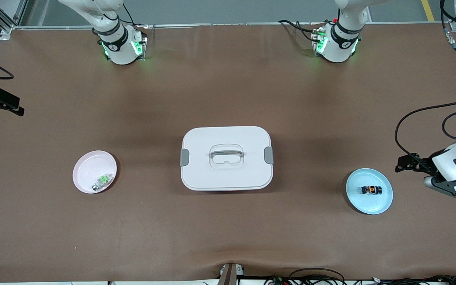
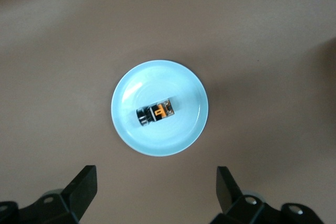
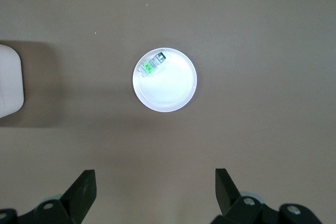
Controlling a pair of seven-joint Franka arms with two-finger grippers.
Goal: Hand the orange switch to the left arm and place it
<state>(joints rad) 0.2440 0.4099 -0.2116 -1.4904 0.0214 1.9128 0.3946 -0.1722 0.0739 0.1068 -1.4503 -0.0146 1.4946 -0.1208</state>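
Fingers of left gripper (image 2: 152, 195) and right gripper (image 3: 152, 195) apart; one orange switch (image 1: 371, 190), two plates.

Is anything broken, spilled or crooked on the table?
Nothing stands out. The white plastic box sits closed, the orange switch lies in the blue plate, and a green-and-clear part lies in the pink plate.

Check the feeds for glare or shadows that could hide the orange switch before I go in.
Left wrist view: orange switch sharp and unshadowed on the blue plate, left hand open. Front view: the box casts a soft shadow on the table, short of either plate. Right wrist view: the pink plate is washed out white by glare, right hand open.
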